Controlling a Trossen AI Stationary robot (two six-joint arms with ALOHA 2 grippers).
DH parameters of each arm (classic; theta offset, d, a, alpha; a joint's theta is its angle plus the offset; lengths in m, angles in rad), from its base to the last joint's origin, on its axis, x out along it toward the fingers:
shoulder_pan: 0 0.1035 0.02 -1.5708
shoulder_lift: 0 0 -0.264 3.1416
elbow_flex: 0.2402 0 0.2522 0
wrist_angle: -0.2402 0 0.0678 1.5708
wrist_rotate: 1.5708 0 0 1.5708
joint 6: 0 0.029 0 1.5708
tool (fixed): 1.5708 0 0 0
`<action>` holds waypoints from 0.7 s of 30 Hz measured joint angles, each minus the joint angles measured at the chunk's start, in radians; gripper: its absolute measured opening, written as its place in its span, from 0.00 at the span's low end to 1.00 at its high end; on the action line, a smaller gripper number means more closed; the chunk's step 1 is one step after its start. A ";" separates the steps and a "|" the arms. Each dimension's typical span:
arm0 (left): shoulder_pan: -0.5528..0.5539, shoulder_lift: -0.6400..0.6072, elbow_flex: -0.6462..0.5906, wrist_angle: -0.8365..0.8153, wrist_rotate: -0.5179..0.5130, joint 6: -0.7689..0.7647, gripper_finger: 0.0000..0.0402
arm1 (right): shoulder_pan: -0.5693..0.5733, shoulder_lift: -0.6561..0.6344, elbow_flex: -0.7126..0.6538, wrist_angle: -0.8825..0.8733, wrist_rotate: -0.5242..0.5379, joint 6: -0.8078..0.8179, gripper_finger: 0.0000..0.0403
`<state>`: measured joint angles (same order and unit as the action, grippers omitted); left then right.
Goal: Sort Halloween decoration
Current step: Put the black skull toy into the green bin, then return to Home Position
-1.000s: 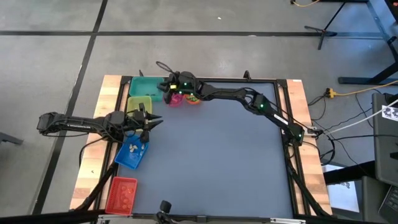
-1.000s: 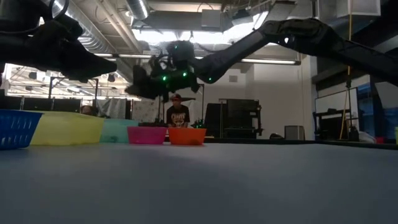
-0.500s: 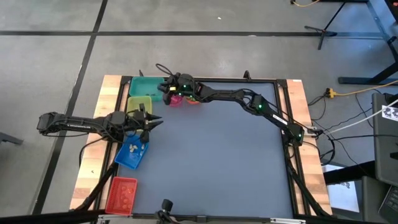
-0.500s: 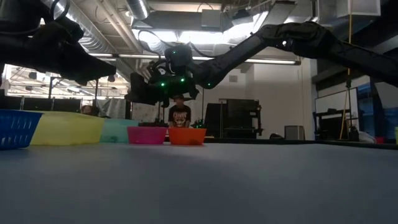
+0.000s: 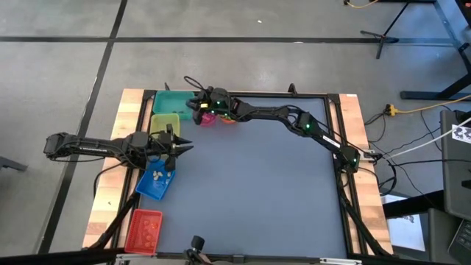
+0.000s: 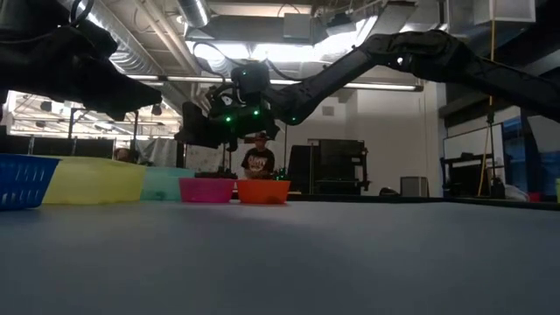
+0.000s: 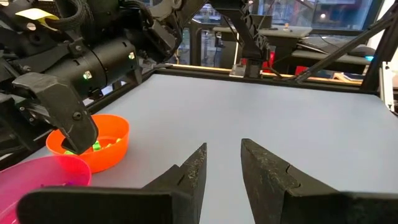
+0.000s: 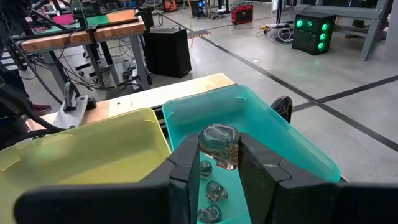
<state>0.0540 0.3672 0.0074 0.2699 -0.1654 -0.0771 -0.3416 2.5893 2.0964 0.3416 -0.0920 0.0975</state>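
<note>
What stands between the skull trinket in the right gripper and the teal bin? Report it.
Nothing visible. The right gripper holds the clear skull trinket directly over the open teal bin, where similar trinkets already lie.

A teal bin (image 5: 168, 101), yellow bin (image 5: 165, 122), blue bin (image 5: 152, 184) and red bin (image 5: 143, 230) line the table's (image 5: 257, 184) left edge (pink bowl (image 5: 207, 118) and orange bowl (image 5: 229, 118) nearby).

No readable text, labels, brands or numbers in any view; nothing legible on bins, bowls or arms.
</note>
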 joint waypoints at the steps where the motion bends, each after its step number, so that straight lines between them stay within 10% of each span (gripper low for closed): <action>1: 0.000 0.000 0.000 0.000 0.000 0.000 0.21 | 0.000 0.000 0.000 0.000 0.001 0.000 0.21; 21: 0.000 0.000 0.000 0.000 -0.005 0.000 0.21 | -0.006 -0.002 0.000 0.003 0.032 0.001 0.55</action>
<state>0.0540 0.3672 0.0074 0.2699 -0.1703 -0.0772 -0.3477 2.5876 2.0964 0.3443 -0.0601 0.0988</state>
